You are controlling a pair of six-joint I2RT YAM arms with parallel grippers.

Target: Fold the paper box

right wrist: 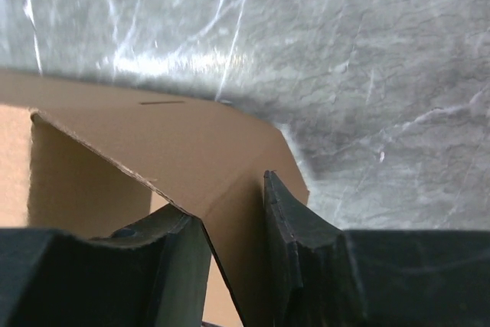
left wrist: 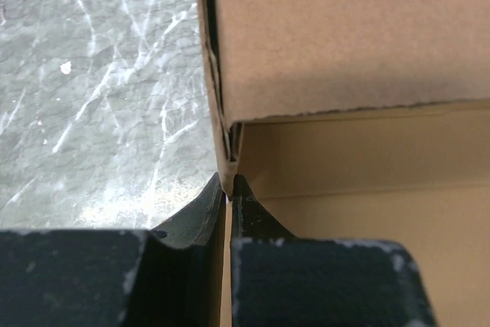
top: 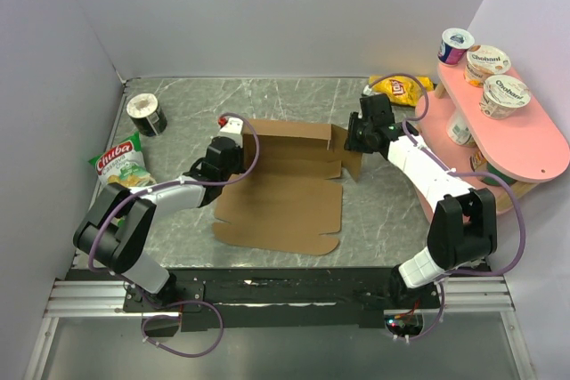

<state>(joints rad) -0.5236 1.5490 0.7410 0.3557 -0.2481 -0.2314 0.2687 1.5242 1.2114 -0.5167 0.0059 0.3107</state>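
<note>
The paper box (top: 280,198) is a brown cardboard sheet in the middle of the table, its back part raised into low walls and its front panel lying flat. My left gripper (top: 233,138) is at the box's back left corner. In the left wrist view it (left wrist: 230,183) is shut on the edge of the doubled side wall (left wrist: 344,36). My right gripper (top: 354,141) is at the back right corner. In the right wrist view a bent side flap (right wrist: 191,143) runs slantwise between the fingers of this gripper (right wrist: 227,195) and touches both.
A green chips bag (top: 120,165) and a black-and-white tub (top: 145,115) lie at the left. A yellow chips bag (top: 401,88) lies at the back right. A pink shelf (top: 534,144) with yogurt cups (top: 505,95) stands along the right wall. Walls close in left, back and right.
</note>
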